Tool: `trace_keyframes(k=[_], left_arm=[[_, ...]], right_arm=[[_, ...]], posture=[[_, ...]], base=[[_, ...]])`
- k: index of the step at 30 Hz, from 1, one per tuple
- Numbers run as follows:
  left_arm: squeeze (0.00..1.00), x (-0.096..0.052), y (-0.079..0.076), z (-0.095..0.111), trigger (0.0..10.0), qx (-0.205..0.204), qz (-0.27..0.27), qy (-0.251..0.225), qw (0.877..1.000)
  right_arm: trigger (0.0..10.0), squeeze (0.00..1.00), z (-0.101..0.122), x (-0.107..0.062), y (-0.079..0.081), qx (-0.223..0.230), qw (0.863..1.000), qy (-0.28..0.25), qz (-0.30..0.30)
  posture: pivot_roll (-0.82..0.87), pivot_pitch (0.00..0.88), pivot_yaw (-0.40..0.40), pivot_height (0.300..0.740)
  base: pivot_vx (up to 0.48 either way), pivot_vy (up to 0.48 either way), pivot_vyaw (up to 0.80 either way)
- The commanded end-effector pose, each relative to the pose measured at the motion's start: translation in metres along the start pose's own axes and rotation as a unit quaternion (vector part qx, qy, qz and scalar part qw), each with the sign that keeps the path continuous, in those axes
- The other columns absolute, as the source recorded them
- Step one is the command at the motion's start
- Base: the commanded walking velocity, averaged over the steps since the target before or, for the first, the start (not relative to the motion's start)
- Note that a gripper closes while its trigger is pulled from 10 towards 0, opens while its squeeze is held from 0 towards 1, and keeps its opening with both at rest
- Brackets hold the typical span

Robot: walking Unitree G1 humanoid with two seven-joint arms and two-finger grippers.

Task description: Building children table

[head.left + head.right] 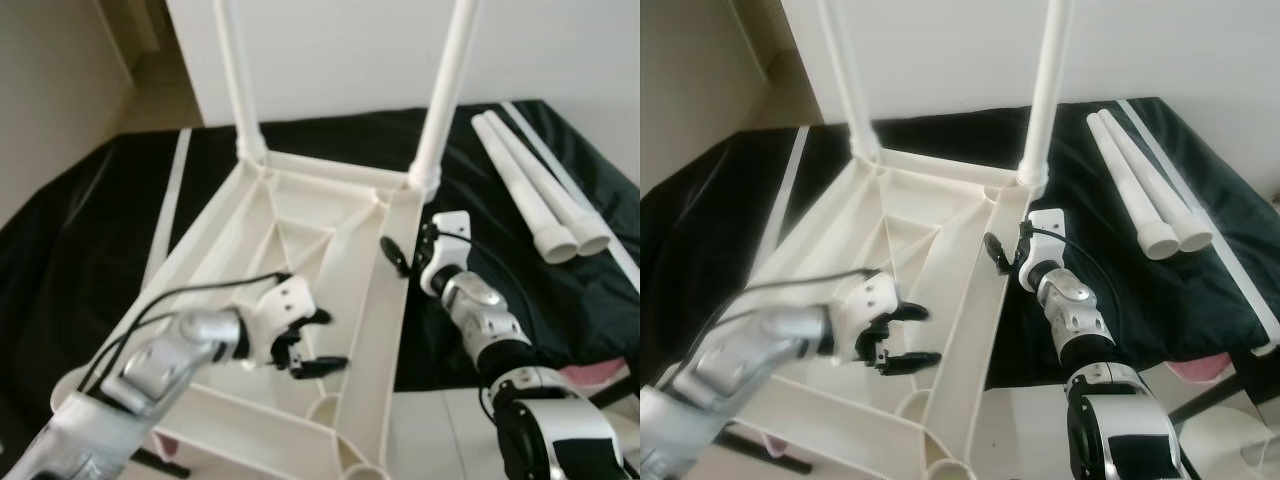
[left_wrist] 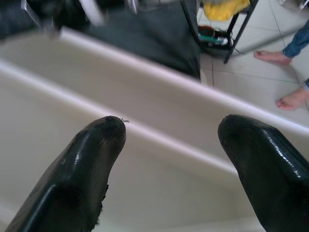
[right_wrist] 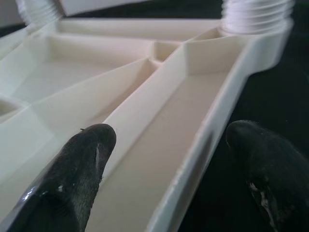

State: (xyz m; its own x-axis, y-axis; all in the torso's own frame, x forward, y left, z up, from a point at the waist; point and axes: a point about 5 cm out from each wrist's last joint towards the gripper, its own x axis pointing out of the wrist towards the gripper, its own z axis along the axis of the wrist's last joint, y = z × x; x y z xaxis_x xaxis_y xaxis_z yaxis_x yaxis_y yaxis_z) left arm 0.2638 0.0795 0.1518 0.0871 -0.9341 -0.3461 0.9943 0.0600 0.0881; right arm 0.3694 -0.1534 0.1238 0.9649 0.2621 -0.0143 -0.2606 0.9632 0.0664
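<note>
The upturned white tabletop [image 1: 300, 300] lay on the black cloth [image 1: 90, 230] with two legs [image 1: 445, 80] screwed in — left gripper [image 1: 312, 343] spread inside its ribs, right gripper [image 1: 408, 246] splayed astride its rim, gripping nothing.

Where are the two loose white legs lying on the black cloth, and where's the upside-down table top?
loose white legs [image 1: 535, 195], left eye view, middle of the two tubes.
upside-down table top [image 1: 375, 300], left eye view, right side rail.
black cloth [image 1: 90, 220], left eye view, bare left part.
</note>
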Motion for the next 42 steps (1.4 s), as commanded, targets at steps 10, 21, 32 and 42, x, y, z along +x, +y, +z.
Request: trace_keyframes(k=[10,21,32,42], left_arm=[[0.00,-0.024,0.036,0.015,10.0,-0.024,0.151,-0.045,0.987],[0.00,-0.047,-0.005,0.001,10.0,-0.043,0.005,-0.024,0.999],[0.00,-0.048,0.003,-0.031,10.0,-0.035,0.099,0.080,0.991],[0.00,-0.062,0.016,-0.014,10.0,-0.022,0.135,0.035,0.990]], right_arm=[[10.0,0.00,0.007,-0.024,-0.046,0.026,0.989,-0.075,-0.123],[10.0,0.00,0.022,-0.050,-0.055,-0.005,0.977,-0.154,-0.148],[10.0,0.00,0.040,-0.057,-0.049,-0.006,0.972,-0.192,-0.133],[10.0,0.00,0.051,-0.060,-0.045,-0.006,0.972,-0.201,-0.123]], posture=[[-0.05,0.086,0.035,0.740],[-0.05,0.091,0.028,0.740],[-0.04,0.092,0.016,0.740],[-0.04,0.079,0.021,0.740]], base=[[0.000,0.000,0.00],[0.000,0.000,0.00],[0.000,0.000,0.00],[0.000,0.000,0.00]])
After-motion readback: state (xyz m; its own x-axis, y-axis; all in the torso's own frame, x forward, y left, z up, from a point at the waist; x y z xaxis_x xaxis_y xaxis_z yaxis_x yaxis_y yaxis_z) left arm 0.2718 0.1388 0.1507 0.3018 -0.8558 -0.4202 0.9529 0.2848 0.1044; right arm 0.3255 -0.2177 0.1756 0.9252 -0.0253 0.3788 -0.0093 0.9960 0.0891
